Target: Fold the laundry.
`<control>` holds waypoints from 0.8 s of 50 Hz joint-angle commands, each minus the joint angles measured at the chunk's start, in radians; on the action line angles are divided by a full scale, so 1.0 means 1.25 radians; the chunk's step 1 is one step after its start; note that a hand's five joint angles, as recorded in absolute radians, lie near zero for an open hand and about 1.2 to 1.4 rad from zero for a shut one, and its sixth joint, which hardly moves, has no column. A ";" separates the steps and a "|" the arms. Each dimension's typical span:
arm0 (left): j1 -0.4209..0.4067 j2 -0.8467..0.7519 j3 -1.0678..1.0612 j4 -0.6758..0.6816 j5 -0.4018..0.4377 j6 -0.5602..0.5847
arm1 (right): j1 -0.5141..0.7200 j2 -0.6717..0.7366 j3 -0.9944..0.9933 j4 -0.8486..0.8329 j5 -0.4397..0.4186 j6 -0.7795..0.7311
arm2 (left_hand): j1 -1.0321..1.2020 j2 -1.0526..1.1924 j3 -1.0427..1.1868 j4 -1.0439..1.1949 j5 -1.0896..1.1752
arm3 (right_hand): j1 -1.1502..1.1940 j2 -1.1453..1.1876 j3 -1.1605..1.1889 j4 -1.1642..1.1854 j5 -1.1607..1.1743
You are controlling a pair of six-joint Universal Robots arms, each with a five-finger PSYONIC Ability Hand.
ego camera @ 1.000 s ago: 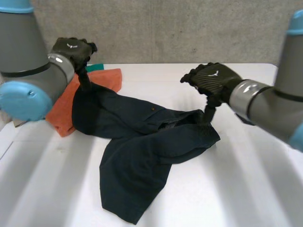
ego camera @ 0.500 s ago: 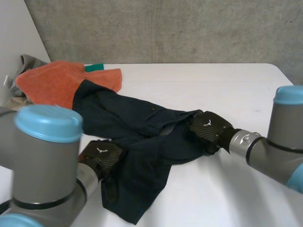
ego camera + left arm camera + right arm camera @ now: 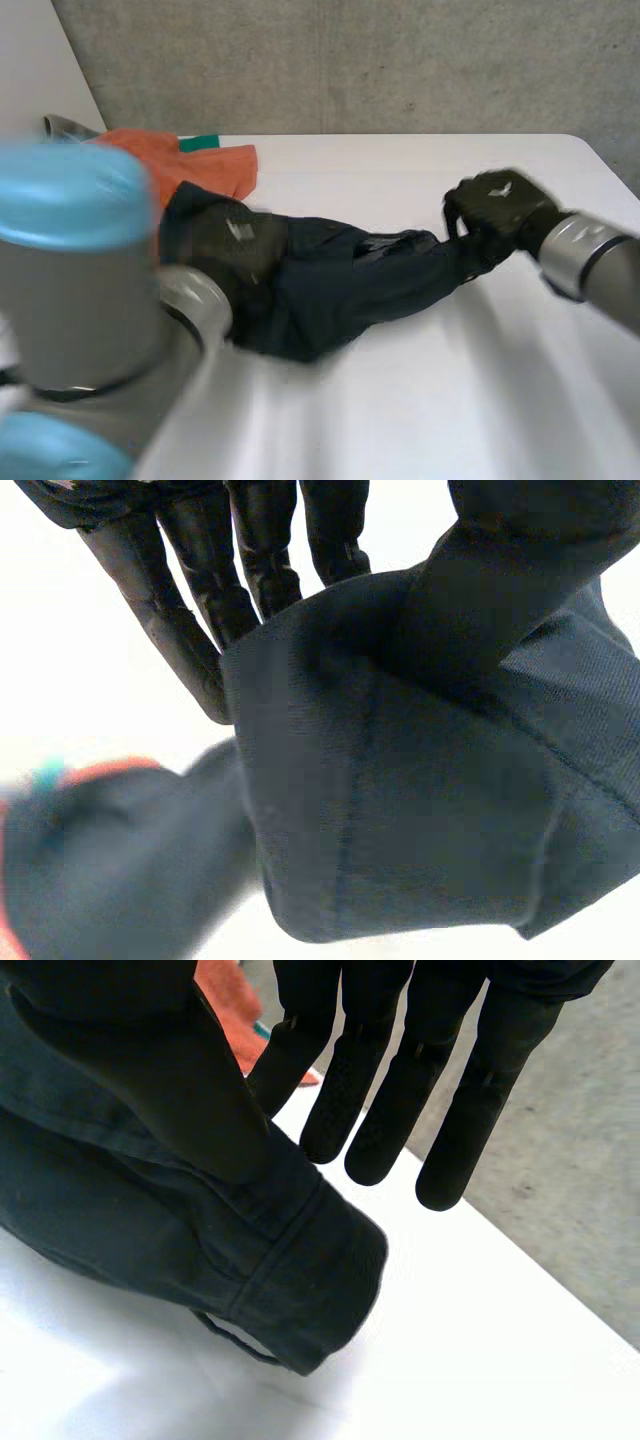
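Observation:
A dark navy garment [image 3: 350, 285] lies bunched and stretched across the white table [image 3: 420, 400] between my two hands. My left hand [image 3: 238, 238] holds its left end, which hangs folded from the grip. In the left wrist view the thumb of the left hand [image 3: 250, 540] pinches a hemmed edge of the garment [image 3: 420, 810] against straight fingers. My right hand [image 3: 495, 210] holds the right end, raised a little off the table. In the right wrist view the thumb of the right hand [image 3: 420, 1050] presses a stitched edge of the garment [image 3: 150, 1230] against the fingers.
An orange towel [image 3: 210, 165] lies at the back left, partly under the garment, with a green item [image 3: 200, 143] and a grey cloth [image 3: 65, 127] beside it. My left arm [image 3: 90, 300] looms large at the near left. A concrete wall stands behind the table.
Both hands have closed on the garment. The left hand has carried the near part back and up; the right hand has pulled its end to the right, stretching the cloth.

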 commanded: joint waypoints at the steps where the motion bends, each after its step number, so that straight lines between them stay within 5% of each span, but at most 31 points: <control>1: 0.067 0.228 0.104 -0.112 0.108 0.030 | -0.068 -0.122 -0.171 0.242 -0.026 0.017 | 0.214 0.167 0.194 0.162 0.175 | 0.218 0.186 0.168 0.162 0.169; 8: 0.137 0.160 0.205 -0.195 0.165 0.023 | -0.065 -0.129 -0.269 0.311 -0.046 0.084 | 0.214 0.167 0.194 0.162 0.175 | 0.218 0.186 0.168 0.162 0.169; 19: 0.175 -0.144 0.298 -0.253 0.156 0.017 | 0.032 0.062 -0.252 0.359 0.011 0.092 | 0.214 0.167 0.194 0.162 0.175 | 0.218 0.186 0.168 0.162 0.169; 22: 0.182 -0.174 0.300 -0.272 0.160 0.007 | 0.041 0.100 -0.250 0.398 0.032 0.078 | 0.214 0.167 0.194 0.162 0.175 | -0.153 -0.184 -0.202 -0.209 -0.202; 28: 0.184 -0.166 0.272 -0.253 0.163 -0.004 | 0.037 0.106 -0.249 0.443 0.042 0.030 | 0.214 0.167 0.194 0.162 0.175 | -0.524 -0.556 -0.573 -0.580 -0.573; 34: 0.182 -0.142 0.249 -0.240 0.160 -0.002 | 0.061 0.091 -0.242 0.441 0.060 0.004 | 0.214 0.167 0.194 0.162 0.175 | -0.760 -0.792 -0.809 -0.816 -0.809; 40: 0.183 -0.143 0.239 -0.234 0.158 0.003 | 0.112 0.127 -0.237 0.391 0.098 -0.004 | 0.214 0.167 0.194 0.162 0.175 | -0.760 -0.792 -0.809 -0.816 -0.809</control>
